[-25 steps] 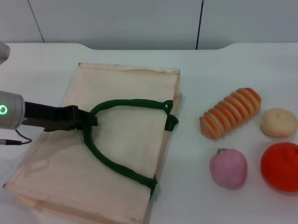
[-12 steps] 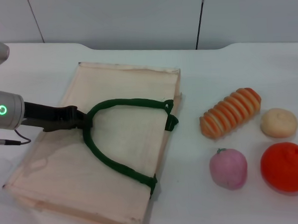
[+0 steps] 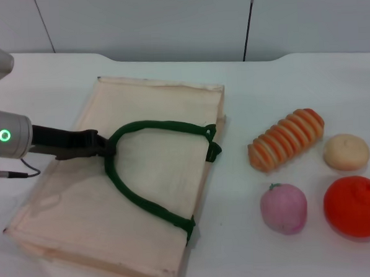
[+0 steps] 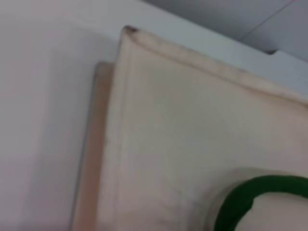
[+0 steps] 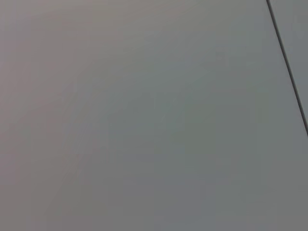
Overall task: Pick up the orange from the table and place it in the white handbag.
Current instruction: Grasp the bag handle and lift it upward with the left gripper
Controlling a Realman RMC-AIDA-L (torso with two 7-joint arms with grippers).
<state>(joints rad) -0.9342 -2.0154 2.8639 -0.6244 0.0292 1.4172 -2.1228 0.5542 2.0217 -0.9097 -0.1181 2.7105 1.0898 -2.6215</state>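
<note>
While the left tool (image 3: pixel 103 149) pinches the green handle (image 3: pixel 148 125) of the white handbag (image 3: pixel 77 206), the orange (image 3: pixel 355 205) sits far off on the robot's right side, on the white surface (image 3: pixel 253 259). The right arm, not seen, is likely nearer. Bread (image 3: pixel 287 139), a peach (image 3: pixel 283 208) and a bun (image 3: pixel 346 151) lie beside it.

White handbag (image 3: pixel 146 115): matt cream woven cloth, slightly creased; handle (image 3: pixel 145 206) thick green webbing. Table (image 3: pixel 282 90): smooth white, faint sheen. Orange (image 3: pixel 355 205): smooth, faintly shiny skin. Left gripper (image 3: pixel 105 149): dark matt plastic.
</note>
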